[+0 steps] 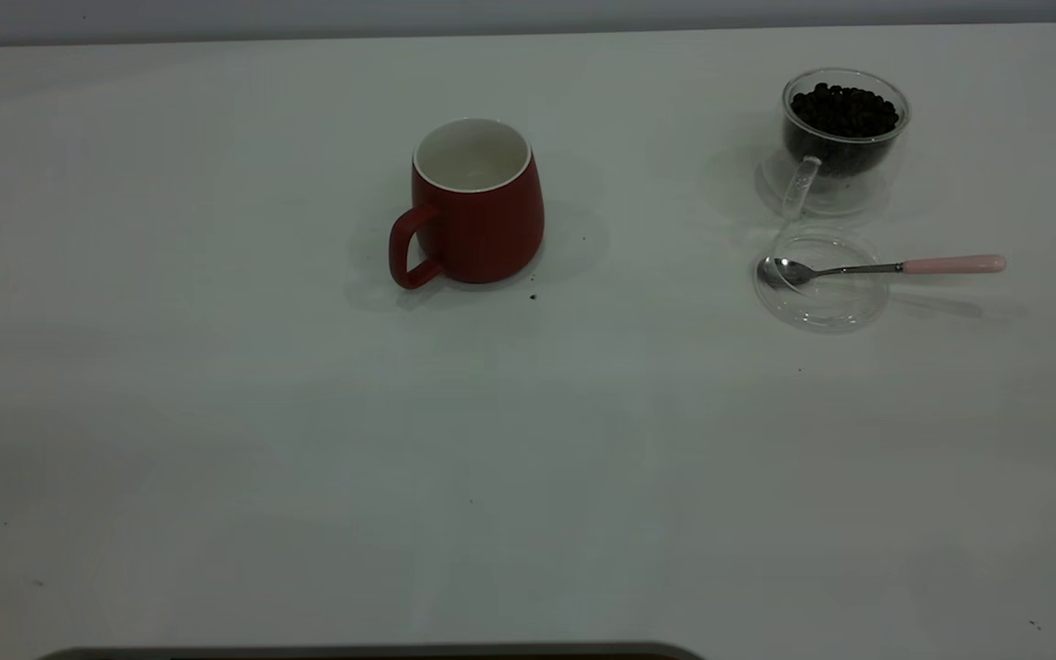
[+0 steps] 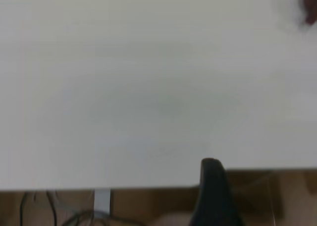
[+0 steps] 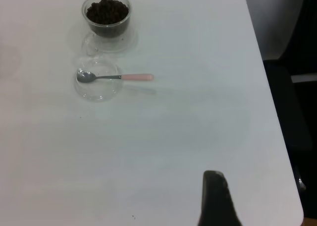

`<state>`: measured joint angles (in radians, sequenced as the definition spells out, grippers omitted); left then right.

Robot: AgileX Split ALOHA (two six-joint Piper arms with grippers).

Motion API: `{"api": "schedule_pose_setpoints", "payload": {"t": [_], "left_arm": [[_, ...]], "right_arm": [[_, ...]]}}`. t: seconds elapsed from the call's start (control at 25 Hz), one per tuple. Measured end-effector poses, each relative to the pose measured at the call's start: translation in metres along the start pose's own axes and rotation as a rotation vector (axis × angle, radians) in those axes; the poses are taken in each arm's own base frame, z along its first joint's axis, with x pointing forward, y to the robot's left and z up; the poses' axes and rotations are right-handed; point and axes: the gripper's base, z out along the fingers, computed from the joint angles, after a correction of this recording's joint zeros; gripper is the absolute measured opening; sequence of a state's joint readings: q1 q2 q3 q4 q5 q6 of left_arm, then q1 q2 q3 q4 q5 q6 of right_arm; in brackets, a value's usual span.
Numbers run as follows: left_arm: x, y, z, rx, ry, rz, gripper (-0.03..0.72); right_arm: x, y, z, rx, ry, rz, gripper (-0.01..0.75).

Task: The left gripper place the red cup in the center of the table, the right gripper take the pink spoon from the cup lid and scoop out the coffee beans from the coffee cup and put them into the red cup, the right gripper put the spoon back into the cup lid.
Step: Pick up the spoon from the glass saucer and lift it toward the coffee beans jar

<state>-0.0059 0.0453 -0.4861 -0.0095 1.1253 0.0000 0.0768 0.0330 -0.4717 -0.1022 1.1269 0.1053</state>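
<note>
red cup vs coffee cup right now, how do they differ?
The red cup is opaque dark red with a white inside; the coffee cup is clear glass. The red cup looks empty; the coffee cup is full of coffee beans. The red cup is larger. Both stand upright on the table, handles toward the lower left in the exterior view.

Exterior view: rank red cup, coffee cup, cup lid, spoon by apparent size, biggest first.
1. red cup
2. coffee cup and cup lid: the two look about equal, so no ranking between them.
3. pink spoon: long but thin, least area.
</note>
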Motion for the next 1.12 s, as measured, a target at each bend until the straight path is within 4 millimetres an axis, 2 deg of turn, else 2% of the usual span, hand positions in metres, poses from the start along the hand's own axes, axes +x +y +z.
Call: {"api": "schedule_pose_setpoints", "payload": {"t": [0.12, 1.12], "left_arm": [[0.0061, 0.0, -0.0055, 0.0, -0.057, 0.0, 0.571], [0.007, 0.0019, -0.0059, -0.02, -0.056, -0.029, 0.571]], "right_arm": [[0.0, 0.0, 0.0, 0.0, 0.0, 0.0, 0.519], [0.0, 0.0, 0.0, 0.0, 0.0, 0.0, 0.519]]}}
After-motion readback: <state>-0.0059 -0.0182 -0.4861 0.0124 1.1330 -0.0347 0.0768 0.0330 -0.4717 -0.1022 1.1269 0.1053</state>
